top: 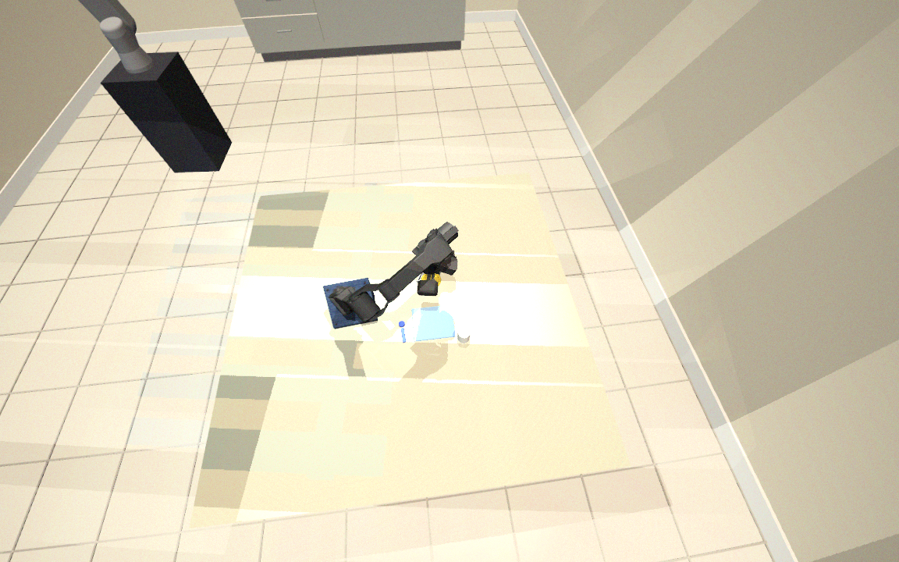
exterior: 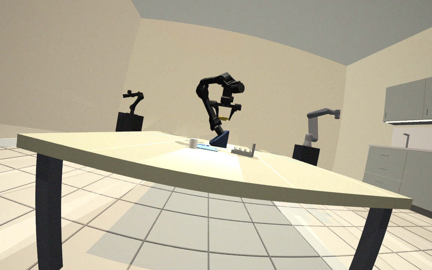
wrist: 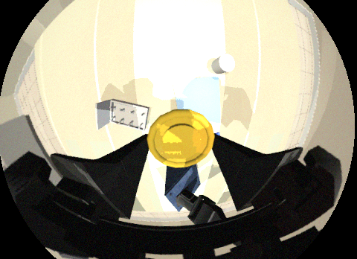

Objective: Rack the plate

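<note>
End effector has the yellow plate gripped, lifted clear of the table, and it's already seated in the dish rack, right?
Not seated. The end effector grips the yellow plate above the table, but the exterior view shows the dish rack standing apart with nothing in its slots.
</note>
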`<state>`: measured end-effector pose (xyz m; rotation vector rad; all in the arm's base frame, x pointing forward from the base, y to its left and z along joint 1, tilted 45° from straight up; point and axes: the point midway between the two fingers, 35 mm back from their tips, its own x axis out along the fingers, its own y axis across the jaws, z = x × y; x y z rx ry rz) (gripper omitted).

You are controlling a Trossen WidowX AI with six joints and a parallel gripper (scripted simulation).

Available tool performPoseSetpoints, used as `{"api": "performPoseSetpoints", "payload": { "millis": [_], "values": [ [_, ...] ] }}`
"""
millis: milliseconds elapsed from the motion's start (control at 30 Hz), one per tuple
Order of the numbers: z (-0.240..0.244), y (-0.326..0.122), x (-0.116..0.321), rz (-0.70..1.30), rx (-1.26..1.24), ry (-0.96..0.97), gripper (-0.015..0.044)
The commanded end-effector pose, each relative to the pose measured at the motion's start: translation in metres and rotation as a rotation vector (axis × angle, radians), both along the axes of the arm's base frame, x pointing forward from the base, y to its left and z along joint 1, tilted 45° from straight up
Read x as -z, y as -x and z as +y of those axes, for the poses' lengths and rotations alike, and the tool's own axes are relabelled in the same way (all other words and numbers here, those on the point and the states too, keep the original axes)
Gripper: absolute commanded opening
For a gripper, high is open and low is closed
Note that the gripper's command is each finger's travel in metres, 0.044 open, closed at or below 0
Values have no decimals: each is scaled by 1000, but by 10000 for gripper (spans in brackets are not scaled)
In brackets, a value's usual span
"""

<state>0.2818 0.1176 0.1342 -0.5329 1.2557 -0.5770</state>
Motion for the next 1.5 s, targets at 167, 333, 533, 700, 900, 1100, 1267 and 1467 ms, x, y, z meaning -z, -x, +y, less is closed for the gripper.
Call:
{"api": "performPoseSetpoints", "payload": {
  "millis": [167, 333, 533, 700, 900, 1100, 1267, 1467],
  "values": [
    [37, 45, 54, -158, 190, -36, 0],
    [38, 46, 55, -161, 194, -37, 0],
    [29, 45, 67, -50, 181, -70, 0],
    [21, 45, 80, 67, 157, -119, 0],
    [13, 45, 95, 194, 114, -194, 0],
    [5, 45, 108, 303, 55, -281, 0],
    [0, 44, 119, 380, -7, -361, 0],
    [-6, 43, 129, 452, -96, -462, 0]
  ]
}}
